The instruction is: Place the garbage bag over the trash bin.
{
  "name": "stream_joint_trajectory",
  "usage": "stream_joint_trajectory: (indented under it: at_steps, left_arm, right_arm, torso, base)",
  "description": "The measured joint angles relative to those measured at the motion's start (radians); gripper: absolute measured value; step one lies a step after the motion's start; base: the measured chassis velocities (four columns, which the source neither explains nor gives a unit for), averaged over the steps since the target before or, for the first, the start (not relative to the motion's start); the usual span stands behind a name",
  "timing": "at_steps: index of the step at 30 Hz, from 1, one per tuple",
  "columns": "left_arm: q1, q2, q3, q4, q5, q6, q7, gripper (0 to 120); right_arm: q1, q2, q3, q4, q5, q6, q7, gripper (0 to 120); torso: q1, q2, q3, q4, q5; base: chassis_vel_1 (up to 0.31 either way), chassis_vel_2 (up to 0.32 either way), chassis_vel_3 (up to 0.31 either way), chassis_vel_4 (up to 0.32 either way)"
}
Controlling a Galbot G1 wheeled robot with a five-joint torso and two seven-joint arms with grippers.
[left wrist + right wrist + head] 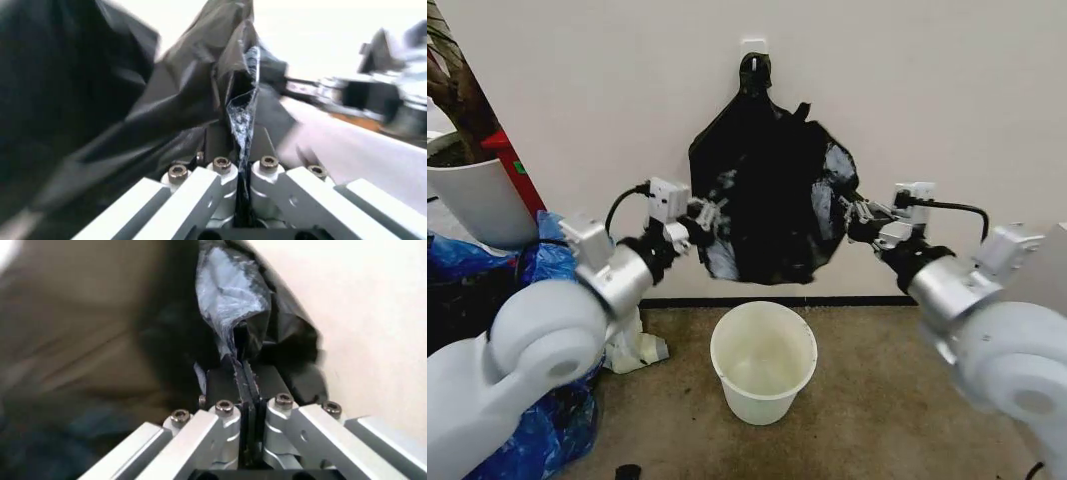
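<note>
The black, crinkly garbage bag (767, 190) hangs spread wide between my two grippers, in front of another black bag on a white hook on the wall. My left gripper (712, 215) is shut on the bag's left edge; in the left wrist view the plastic (200, 85) is pinched between the closed fingers (220, 150). My right gripper (852, 215) is shut on the bag's right edge, and the right wrist view shows the film (233, 305) clamped between its fingers (267, 377). The cream-white trash bin (763, 360) stands open on the floor directly below the bag.
A large white plant pot (477, 195) with a plant stands at the left by the wall. Blue plastic bags (537, 420) lie heaped on the floor at the left. A red object (512, 170) leans behind the pot. Brown floor surrounds the bin.
</note>
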Motion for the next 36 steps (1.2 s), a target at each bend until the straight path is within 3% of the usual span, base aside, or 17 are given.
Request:
stream_joint_trajectory:
  at_steps: [3,6,11,16,18,23,27,31,36]
  left_arm:
    - [0.027,0.022,-0.006,-0.037,-0.066,-0.007,-0.003,0]
    - [0.173,0.083,-0.053,-0.056,-0.173,-0.044,-0.018,0]
    - [0.220,0.057,-0.051,-0.056,-0.297,-0.103,-0.044,0]
    - [0.180,0.061,-0.037,-0.053,-0.346,-0.152,0.053,0]
    - [0.138,0.094,-0.045,-0.052,-0.352,-0.168,0.140,0]
    - [0.022,0.140,-0.050,0.020,-0.414,-0.164,0.324,0]
    - [-0.020,0.140,-0.046,0.083,-0.445,-0.134,0.428,0]
    - [-0.021,0.131,-0.047,0.125,-0.493,-0.107,0.483,0]
    - [0.024,0.088,-0.028,0.172,-0.499,-0.086,0.517,0]
  right_arm:
    - [0.000,-0.014,0.009,0.001,0.062,-0.002,0.045,0]
    - [-0.028,-0.016,0.027,0.000,0.149,-0.026,0.096,0]
    - [-0.080,-0.009,0.079,-0.004,0.148,-0.043,0.092,0]
    - [-0.062,-0.025,0.146,-0.007,0.188,-0.040,0.072,0]
    - [-0.054,-0.040,0.186,-0.008,0.217,-0.048,0.007,0]
    - [-0.029,-0.125,0.343,-0.008,0.439,-0.157,-0.205,0]
    - [-0.011,-0.182,0.406,-0.008,0.559,-0.195,-0.258,0]
    - [-0.014,-0.199,0.409,-0.008,0.583,-0.206,-0.262,0]
    - [-0.022,-0.163,0.316,-0.010,0.523,-0.205,-0.220,0]
  torso:
    - [0.000,0.000,0.000,0.0003,0.0001]
    - [0.000,0.000,0.000,0.0009,-0.0001]
    - [0.000,0.000,0.000,-0.0001,-0.0001]
    - [0.000,0.000,0.000,0.0003,-0.0002]
    - [0.000,0.000,0.000,0.0003,0.0000]
    - [0.000,0.000,0.000,0.0001,0.0000]
    - [0.000,0.000,0.000,0.0003,-0.0007]
    - [0.000,0.000,0.000,0.0001,0.0000]
    - [0.000,0.000,0.000,0.0006,-0.0005]
  base:
    - [0.000,0.000,0.000,0.000]
    - [0.000,0.000,0.000,0.000]
    - [0.000,0.000,0.000,0.000]
    - [0.000,0.000,0.000,0.000]
    - [0.000,0.000,0.000,0.000]
    - [0.000,0.000,0.000,0.000]
    - [0.000,0.000,0.000,0.000]
    - [0.000,0.000,0.000,0.000]
    - [0.000,0.000,0.000,0.000]
